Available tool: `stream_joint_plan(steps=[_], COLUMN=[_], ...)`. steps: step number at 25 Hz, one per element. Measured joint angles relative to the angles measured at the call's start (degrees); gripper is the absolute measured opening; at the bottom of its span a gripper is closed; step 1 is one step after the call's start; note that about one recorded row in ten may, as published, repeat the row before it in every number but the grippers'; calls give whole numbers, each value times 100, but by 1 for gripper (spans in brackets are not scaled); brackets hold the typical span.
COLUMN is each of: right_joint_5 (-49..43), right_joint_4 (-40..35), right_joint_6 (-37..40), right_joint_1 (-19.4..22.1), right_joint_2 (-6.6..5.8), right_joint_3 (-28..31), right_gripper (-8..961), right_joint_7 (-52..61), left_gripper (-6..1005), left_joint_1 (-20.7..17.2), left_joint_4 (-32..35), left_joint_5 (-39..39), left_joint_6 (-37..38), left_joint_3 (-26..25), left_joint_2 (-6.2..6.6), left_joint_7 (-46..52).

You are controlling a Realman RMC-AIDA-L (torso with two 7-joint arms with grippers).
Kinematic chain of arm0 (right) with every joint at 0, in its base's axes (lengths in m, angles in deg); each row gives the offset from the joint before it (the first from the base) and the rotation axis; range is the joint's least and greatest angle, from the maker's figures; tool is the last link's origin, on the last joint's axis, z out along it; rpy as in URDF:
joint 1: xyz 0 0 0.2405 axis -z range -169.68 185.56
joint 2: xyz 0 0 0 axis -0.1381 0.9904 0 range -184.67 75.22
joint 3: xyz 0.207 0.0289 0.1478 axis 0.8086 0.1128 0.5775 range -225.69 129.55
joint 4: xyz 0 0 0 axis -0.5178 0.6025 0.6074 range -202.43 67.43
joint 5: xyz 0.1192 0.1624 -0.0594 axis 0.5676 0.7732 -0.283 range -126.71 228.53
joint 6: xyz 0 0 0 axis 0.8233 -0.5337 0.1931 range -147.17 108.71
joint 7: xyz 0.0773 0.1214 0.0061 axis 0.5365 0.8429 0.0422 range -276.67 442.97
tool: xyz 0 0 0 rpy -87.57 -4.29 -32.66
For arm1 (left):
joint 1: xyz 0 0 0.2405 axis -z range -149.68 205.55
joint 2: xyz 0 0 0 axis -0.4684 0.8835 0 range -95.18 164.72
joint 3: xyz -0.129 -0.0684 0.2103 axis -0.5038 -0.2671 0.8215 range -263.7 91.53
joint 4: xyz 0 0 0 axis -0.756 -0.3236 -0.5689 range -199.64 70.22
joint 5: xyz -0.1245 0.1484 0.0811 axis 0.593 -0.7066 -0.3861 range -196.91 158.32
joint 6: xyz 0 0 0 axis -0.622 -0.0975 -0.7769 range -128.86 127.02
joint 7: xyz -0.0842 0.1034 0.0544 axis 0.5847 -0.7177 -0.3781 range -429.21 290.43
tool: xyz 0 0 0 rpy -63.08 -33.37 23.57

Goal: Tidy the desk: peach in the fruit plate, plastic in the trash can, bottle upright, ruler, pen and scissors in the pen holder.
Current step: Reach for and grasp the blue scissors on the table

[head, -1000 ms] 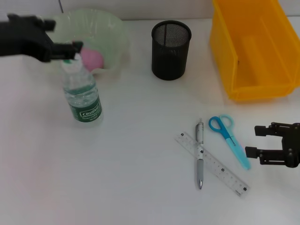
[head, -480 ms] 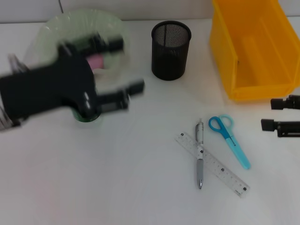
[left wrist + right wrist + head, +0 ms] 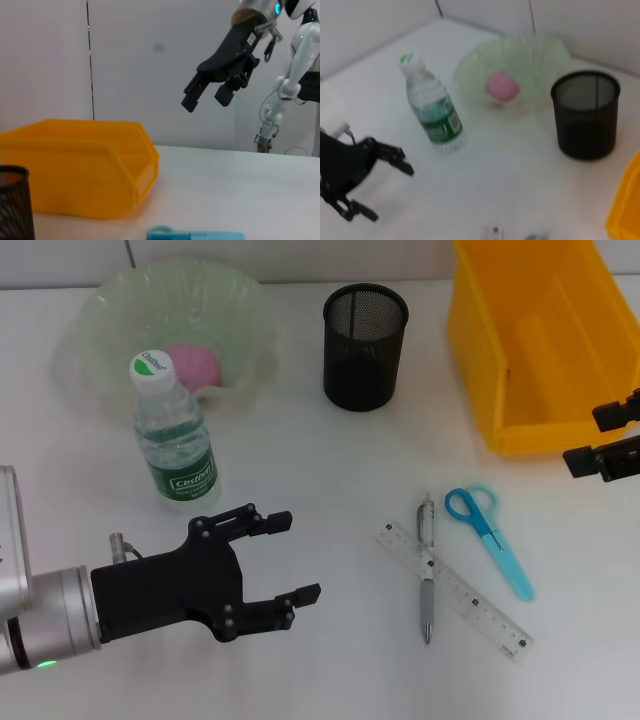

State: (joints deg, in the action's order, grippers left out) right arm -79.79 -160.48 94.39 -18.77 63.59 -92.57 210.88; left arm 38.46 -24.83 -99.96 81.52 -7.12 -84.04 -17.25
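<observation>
The clear bottle [image 3: 175,435] with a green label stands upright on the white table, in front of the pale green fruit plate [image 3: 90,330] that holds the pink peach [image 3: 192,367]. My left gripper [image 3: 298,556] is open and empty, in front of the bottle and apart from it. The blue scissors [image 3: 490,538], grey pen [image 3: 427,570] and clear ruler [image 3: 470,600] lie flat at the front right, with the pen crossing the ruler. The black mesh pen holder [image 3: 365,345] stands at the back centre. My right gripper [image 3: 588,438] is open and empty at the right edge. The bottle is plastic.
A yellow bin [image 3: 540,340] stands at the back right, just behind my right gripper. The right wrist view shows the bottle [image 3: 432,107], plate [image 3: 545,55], pen holder [image 3: 585,120] and left gripper [image 3: 390,194]. The left wrist view shows the bin [image 3: 75,170] and right gripper [image 3: 207,97].
My left gripper has left the bottle's cap and swung to the front, now open before the upright bottle. My right gripper has moved back towards the yellow bin.
</observation>
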Motion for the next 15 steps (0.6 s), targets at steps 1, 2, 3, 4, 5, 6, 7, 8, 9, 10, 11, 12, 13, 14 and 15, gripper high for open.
stream_joint_plan(steps=[1, 2, 3, 4, 5, 6, 7, 8, 9, 10, 11, 12, 13, 14, 15], right_joint_5=[-461, -657, -821, -962, -962, -1148, -1148, -1238, -1398, -1570, -1743, -1886, -1994, -1994, -2003], right_joint_4=[-234, -285, -309, -305, -305, -179, -179, -71, 57, 164, 306, 446, 705, 705, 838], right_joint_6=[72, 74, 65, 41, 41, -81, -81, -166, -300, -416, -567, -707, -905, -905, -979], right_joint_1=[-232, -344, -441, -544, -544, -720, -720, -782, -848, -895, -927, -943, -946, -946, -945], right_joint_2=[8, 26, 43, 60, 60, 78, 78, 78, 79, 80, 80, 82, 89, 89, 92], right_joint_3=[-496, -738, -946, -1152, -1152, -1504, -1504, -1653, -1786, -1884, -1972, -2054, -2188, -2188, -2266], right_gripper=[776, 776, 776, 776, 776, 776, 775, 775, 775, 775, 775, 775, 775, 775, 775], right_joint_7=[476, 676, 832, 968, 968, 1231, 1231, 1382, 1614, 1826, 2047, 2252, 2570, 2570, 2696], left_gripper=[797, 797, 797, 797, 797, 797, 797, 797, 797, 797, 797, 797, 797, 797, 797], left_joint_1=[-18, -67, -95, -110, -110, -115, -117, -118, -118, -119, -120, -120, -120, -120, -121], left_joint_4=[-18, 2, 27, 40, 40, 48, 54, 55, 55, 52, 42, 42, 37, 37, 35], left_joint_5=[1, 4, 14, 24, 24, 31, 37, 37, 37, 36, 34, 34, 31, 31, 30], left_joint_6=[16, 50, 95, 129, 129, 172, 217, 224, 231, 231, 231, 231, 232, 232, 232], left_joint_3=[-6, -7, -7, -8, -8, -8, -10, -15, -21, -31, -47, -47, -66, -66, -72], left_joint_2=[1, 4, 6, 11, 11, 16, 23, 23, 23, 24, 25, 25, 24, 24, 25], left_joint_7=[-25, -30, -32, -33, -33, -34, -36, -37, -37, -37, -35, -35, -24, -24, -16])
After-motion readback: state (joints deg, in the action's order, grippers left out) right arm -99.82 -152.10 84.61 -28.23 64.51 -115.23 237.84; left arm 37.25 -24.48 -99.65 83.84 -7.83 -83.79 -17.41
